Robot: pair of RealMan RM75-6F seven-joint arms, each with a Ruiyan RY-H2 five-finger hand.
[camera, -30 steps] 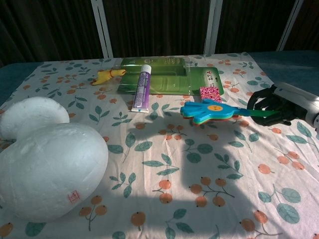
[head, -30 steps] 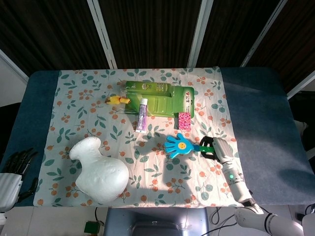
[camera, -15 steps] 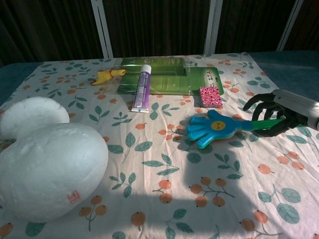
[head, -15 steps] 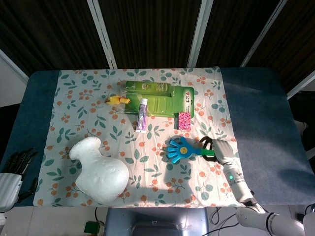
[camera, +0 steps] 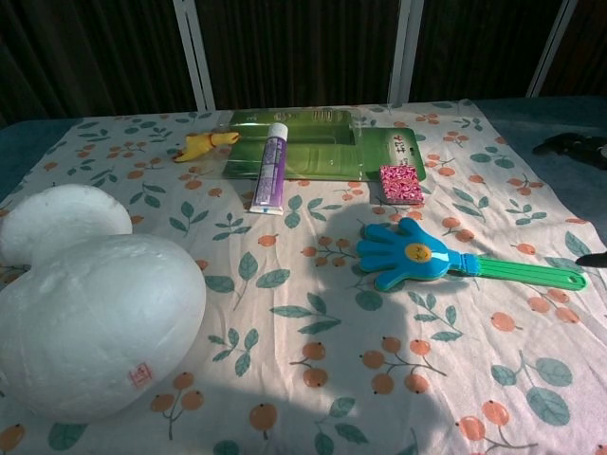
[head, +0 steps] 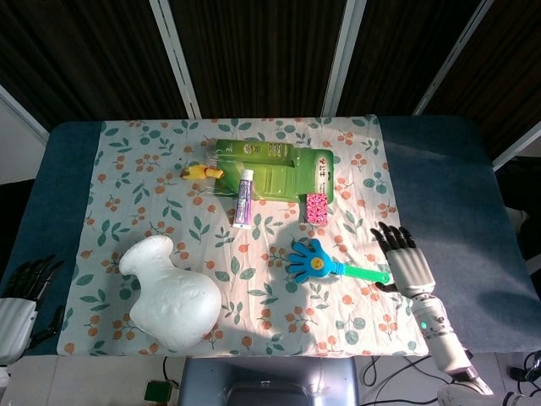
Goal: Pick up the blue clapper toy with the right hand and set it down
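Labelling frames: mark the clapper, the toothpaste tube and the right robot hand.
clapper [head: 311,261]: head view, blue palm.
toothpaste tube [camera: 272,168]: chest view, purple body.
right robot hand [head: 407,262]: head view, back of the hand.

You see a blue table [head: 448,182] under a floral cloth [head: 135,169], sunlit, before dark panels [head: 254,51] with white frames.

Right hand [head: 407,257]: black fingers on a pale silver-grey palm shell, slim white forearm at five o'clock (small green light glowing on it). Left hand [head: 25,283]: black fingers, white ribbed cuff, dark cable alongside.
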